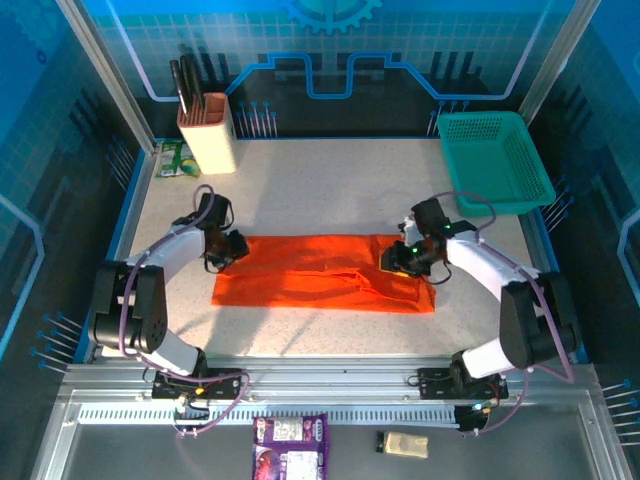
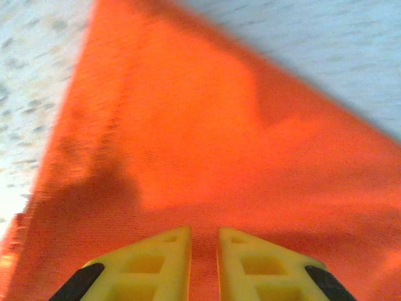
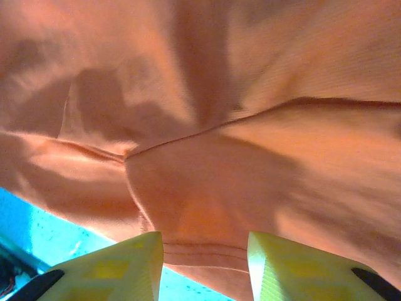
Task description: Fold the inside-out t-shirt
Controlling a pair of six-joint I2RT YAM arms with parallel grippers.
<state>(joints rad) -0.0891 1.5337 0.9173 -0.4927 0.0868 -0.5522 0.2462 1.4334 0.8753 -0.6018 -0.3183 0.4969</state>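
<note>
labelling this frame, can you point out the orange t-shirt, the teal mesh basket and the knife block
orange t-shirt (image 1: 310, 272), top view, middle of the folded strip
teal mesh basket (image 1: 490, 160), top view, bare mesh floor
knife block (image 1: 210, 145), top view, beige front face

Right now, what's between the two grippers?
The orange t-shirt, a long folded band on the table, spans from left gripper to right gripper; top view shows it.

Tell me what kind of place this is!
Probably a robot lab, not a house. Two robot arms are bolted to a metal frame at the table, blue printed panels wall it in, and an orange t-shirt, a knife block and a teal basket look like practice props.
</note>
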